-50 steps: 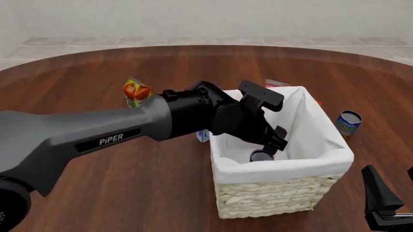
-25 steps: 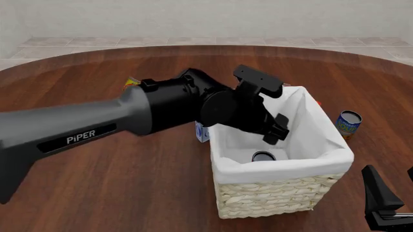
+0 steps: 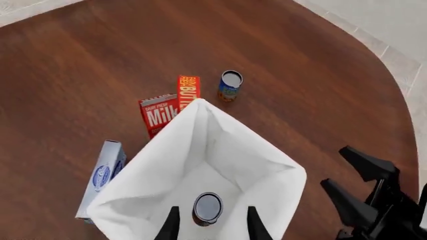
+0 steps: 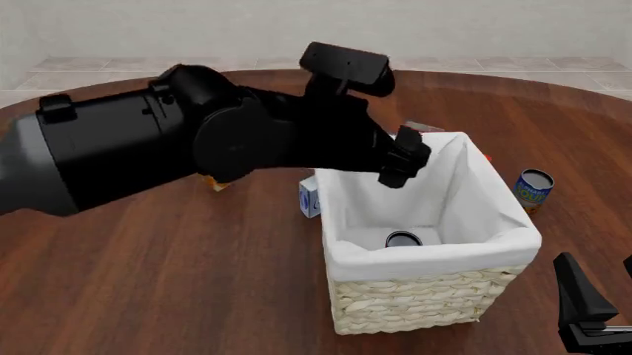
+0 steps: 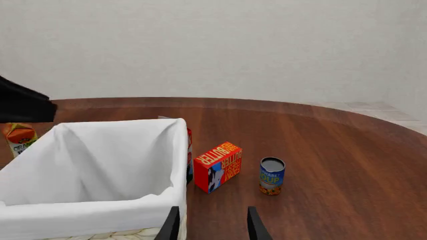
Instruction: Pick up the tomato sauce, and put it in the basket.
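Front view, left hand (image 4: 403, 164) raised over basket (image 4: 434, 296), fingers apart and empty, tomato sauce (image 4: 402, 239) inside

Two Piper arms, dark-bodied
The left arm (image 4: 177, 148) has glossy black rounded joint housings and a grey link at the frame's left; the right gripper (image 4: 587, 310) shows angular black fingers.

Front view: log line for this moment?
tomato sauce: in basket, upright | left gripper: open, above basket | right gripper: open, idle
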{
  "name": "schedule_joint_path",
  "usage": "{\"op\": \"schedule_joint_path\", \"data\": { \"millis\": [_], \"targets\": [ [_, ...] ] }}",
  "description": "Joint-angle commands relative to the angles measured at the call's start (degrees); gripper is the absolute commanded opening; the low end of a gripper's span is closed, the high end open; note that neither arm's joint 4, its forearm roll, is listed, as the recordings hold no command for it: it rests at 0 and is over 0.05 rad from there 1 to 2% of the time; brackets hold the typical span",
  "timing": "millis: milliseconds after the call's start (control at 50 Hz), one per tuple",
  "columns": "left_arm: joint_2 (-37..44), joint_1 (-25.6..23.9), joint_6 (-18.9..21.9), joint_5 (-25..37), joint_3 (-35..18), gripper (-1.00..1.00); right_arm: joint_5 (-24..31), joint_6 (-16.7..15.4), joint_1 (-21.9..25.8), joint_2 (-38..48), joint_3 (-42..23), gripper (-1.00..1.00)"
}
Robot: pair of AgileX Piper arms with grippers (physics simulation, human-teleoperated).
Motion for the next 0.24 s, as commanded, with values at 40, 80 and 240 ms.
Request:
{"op": "schedule_joint_path", "data": {
  "millis": [40, 80, 240],
  "targets": [
    [-11.1, 1.0, -2.2, -4.7, 9.2, 1.00, 0.0, 0.0, 0.0, 0.0, 0.0, 1.00],
    [-13.0, 1.5, -1.7, -5.5, 10.8, 1.00, 0.0, 0.0, 0.0, 0.0, 0.0, 1.00],
    [-19.6, 1.6, -2.8, -7.2, 15.7, 1.00, 0.0, 0.0, 0.0, 0.0, 0.0, 1.00]
  ]
}}
